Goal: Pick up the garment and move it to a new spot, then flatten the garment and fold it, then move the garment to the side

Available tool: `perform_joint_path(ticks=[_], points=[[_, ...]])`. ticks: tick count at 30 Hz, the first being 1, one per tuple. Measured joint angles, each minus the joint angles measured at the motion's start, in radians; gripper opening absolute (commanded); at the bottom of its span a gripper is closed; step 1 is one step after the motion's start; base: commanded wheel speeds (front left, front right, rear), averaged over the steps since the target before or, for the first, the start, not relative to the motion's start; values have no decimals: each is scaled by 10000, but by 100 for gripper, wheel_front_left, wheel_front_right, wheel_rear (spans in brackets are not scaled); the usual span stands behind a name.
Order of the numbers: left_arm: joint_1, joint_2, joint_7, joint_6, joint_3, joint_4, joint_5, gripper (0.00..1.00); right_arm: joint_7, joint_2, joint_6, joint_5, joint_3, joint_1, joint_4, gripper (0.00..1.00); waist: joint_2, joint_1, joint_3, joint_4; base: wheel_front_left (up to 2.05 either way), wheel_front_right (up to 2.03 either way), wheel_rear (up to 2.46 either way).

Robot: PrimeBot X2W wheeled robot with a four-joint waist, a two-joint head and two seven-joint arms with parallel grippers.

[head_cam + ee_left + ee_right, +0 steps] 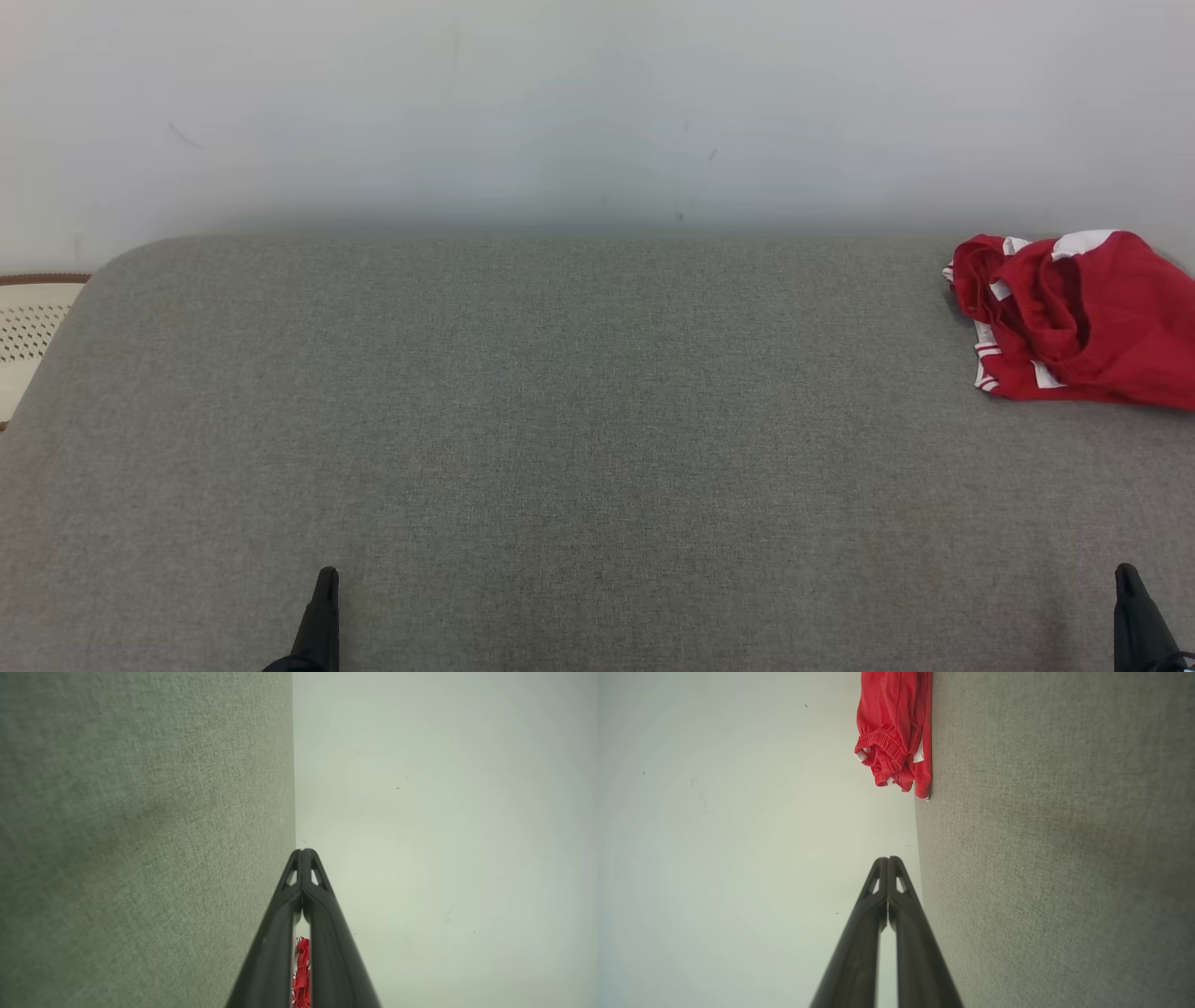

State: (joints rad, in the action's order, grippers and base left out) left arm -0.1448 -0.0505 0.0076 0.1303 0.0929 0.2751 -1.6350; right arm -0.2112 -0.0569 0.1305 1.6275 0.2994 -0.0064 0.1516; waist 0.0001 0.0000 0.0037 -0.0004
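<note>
1. Wide grey padded surface (560, 420), bare across the middle, backed by a pale wall (597, 112). Plenty of room for a new spot. Little risk judged here, apart from cloth snagging on the textured cover if dragged rather than lifted.
2. Crumpled red garment (1074, 317) with white trim, heaped at the far right of the surface, close to the back edge by the wall and partly cut off by the head view's right border. Easy, by this judgement, to pinch only a top layer and leave the rest trailing or twisted. Also liable to be nudged off the right side by a sideways reach.
3. Dark-fingered left gripper (326, 583) and right gripper (1128, 579), low at the near edge, well apart from the garment. Fingers pressed together on both, holding nothing. Likely to shove the heap instead of grasping it unless opened before arrival.
4. Pale perforated thing (33, 327) with a brown rim, at the far left beyond the surface. Possibly a basket; contents impossible to tell.
</note>
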Motion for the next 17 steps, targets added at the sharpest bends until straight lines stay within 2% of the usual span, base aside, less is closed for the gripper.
perform_joint_path(ticks=[17], points=[[0, 0, 0, 0, 2, 0, 0, 0, -8, 12, 2, -8, 17, -2, 0, 0, -1, 0, 0, 0, 0, 0, 0]])
